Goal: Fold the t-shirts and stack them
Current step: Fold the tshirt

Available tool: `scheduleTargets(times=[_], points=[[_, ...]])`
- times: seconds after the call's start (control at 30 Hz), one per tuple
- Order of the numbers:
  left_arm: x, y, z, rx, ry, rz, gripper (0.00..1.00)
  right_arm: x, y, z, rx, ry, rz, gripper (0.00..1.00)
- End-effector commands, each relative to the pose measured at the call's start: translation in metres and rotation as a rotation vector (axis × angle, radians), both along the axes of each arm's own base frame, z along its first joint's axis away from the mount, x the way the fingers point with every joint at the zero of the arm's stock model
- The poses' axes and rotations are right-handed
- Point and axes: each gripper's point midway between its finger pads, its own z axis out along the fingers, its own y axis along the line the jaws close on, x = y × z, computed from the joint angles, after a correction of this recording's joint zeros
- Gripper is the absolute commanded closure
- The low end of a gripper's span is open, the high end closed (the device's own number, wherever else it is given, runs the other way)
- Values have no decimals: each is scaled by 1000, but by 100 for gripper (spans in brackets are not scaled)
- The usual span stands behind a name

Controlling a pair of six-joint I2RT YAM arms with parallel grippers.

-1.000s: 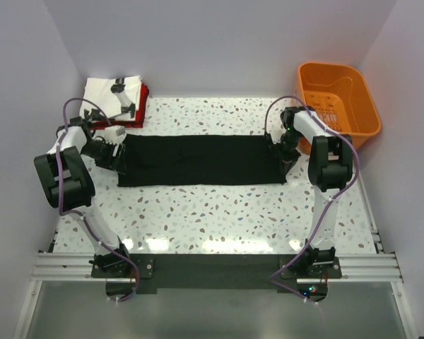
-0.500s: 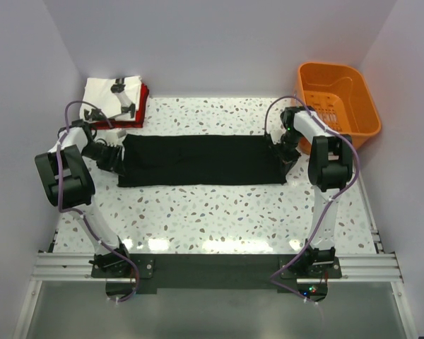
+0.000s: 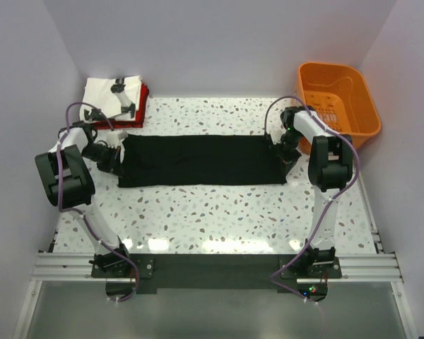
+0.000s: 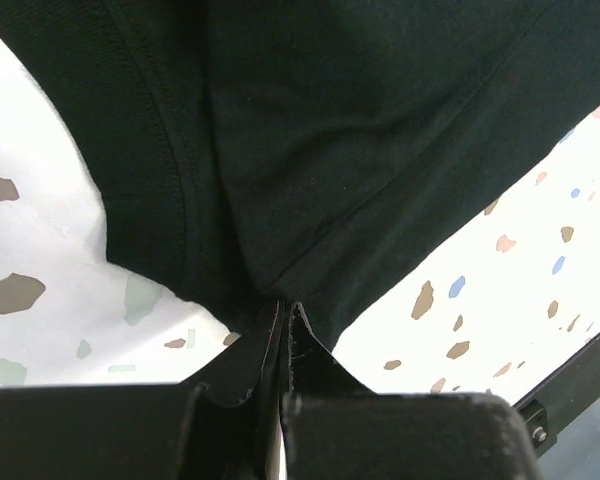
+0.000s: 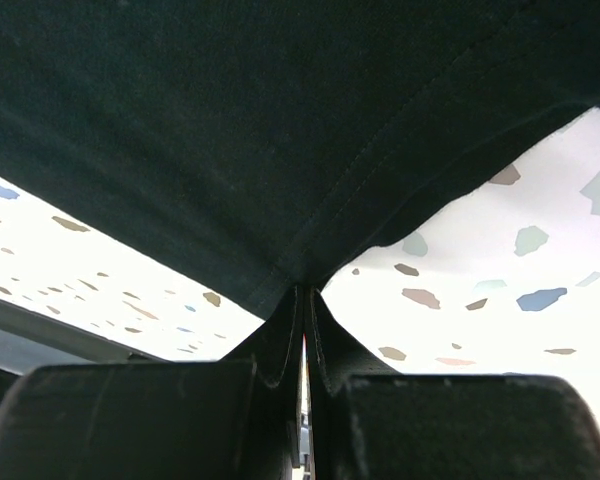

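Note:
The black t-shirt [image 3: 198, 159] lies as a long flat strip across the middle of the speckled table. At its left end my left gripper [image 3: 117, 159] is shut on the cloth edge [image 4: 270, 270], jaws pressed together with fabric pinched at their tips. At the right end my right gripper [image 3: 278, 157] is shut on the other edge [image 5: 300, 255], hem stitching running into the closed jaws. A white t-shirt [image 3: 113, 95] with black printed figures rests folded on a red t-shirt [image 3: 143, 99] at the far left corner.
An orange plastic basket [image 3: 339, 104] stands at the far right, just behind the right arm. White walls close in the table on three sides. Bare speckled tabletop [image 3: 212, 212] lies between the black shirt and the arm bases.
My left gripper has closed onto the left end of the black t-shirt. The right gripper finished pinching the right end. The shirt itself has not shifted.

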Motion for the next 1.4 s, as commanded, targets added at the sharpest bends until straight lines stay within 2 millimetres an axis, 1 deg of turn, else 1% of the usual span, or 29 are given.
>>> scheduleTargets(times=[0.0, 0.17, 0.23, 0.33, 0.37, 0.4, 0.53, 0.6, 0.7, 0.73, 0.87, 0.9, 0.93, 0.97, 1.0, 1.03, 1.07, 1.1, 1.13, 1.17, 1.2, 1.23, 1.27, 1.3, 1.33, 1.37], points=[[-3, -1, 16, 3, -35, -28, 100, 3, -7, 30, -17, -63, 26, 100], [-12, -1, 27, 16, -38, -56, 100, -9, -10, 33, -28, -42, 43, 100], [-16, 1, 29, 29, -40, -60, 100, -12, -15, 33, -47, -43, 50, 100], [-21, 3, 28, 45, -35, -64, 100, -12, -20, 30, -75, -49, 59, 100], [-20, 4, 27, 51, -39, -64, 100, -11, -21, 29, -81, -54, 57, 100], [-20, 5, 25, 54, -37, -59, 100, -7, -22, 27, -90, -71, 55, 100], [-25, 10, 13, 81, -12, -44, 100, -4, -25, 14, -111, -66, 49, 100], [-30, 10, 3, 81, 14, -37, 100, -3, -24, 6, -112, -62, 40, 100], [-35, 10, -12, 88, 46, -18, 100, -8, -21, -3, -107, -47, 32, 100], [-36, 13, -19, 105, 57, -7, 100, -8, -21, -4, -106, -50, 32, 100], [-37, 18, -31, 128, 98, 20, 100, -10, -16, -3, -92, -36, 48, 100], [-38, 19, -32, 133, 102, 19, 98, -15, -13, 2, -68, -12, 67, 94], [-39, 22, -29, 151, 96, 19, 87, -11, -10, 12, -51, -30, 77, 85], [-37, 24, -24, 164, 81, 16, 81, -9, -10, 20, -33, -42, 105, 75], [-36, 25, -18, 169, 63, 12, 74, -2, -8, 42, -19, -98, 118, 59], [-29, 24, 1, 165, 3, 0, 61, 3, -7, 53, -15, -132, 128, 54], [-24, 25, 11, 175, -34, 0, 58, 8, -5, 65, 2, -168, 149, 51], [-17, 23, 24, 175, -85, -4, 55, 15, 2, 81, 34, -207, 161, 49], [-5, 25, 45, 198, -169, 4, 50, 20, 5, 90, 37, -238, 171, 49], [0, 24, 54, 212, -205, 4, 48, 23, 9, 95, 41, -254, 196, 50], [6, 16, 60, 226, -233, -16, 47, 29, 20, 100, 45, -282, 230, 51], [9, 12, 66, 248, -258, -23, 47, 33, 23, 96, 26, -288, 251, 53], [11, 5, 67, 254, -264, -36, 46, 37, 28, 93, 14, -300, 279, 55], [13, -11, 67, 252, -269, -74, 46, 44, 42, 89, 6, -323, 325, 59], [13, -18, 63, 260, -263, -67, 47, 49, 44, 79, -25, -317, 346, 61], [13, -26, 60, 254, -256, -68, 47, 58, 49, 74, -32, -341, 364, 64]])
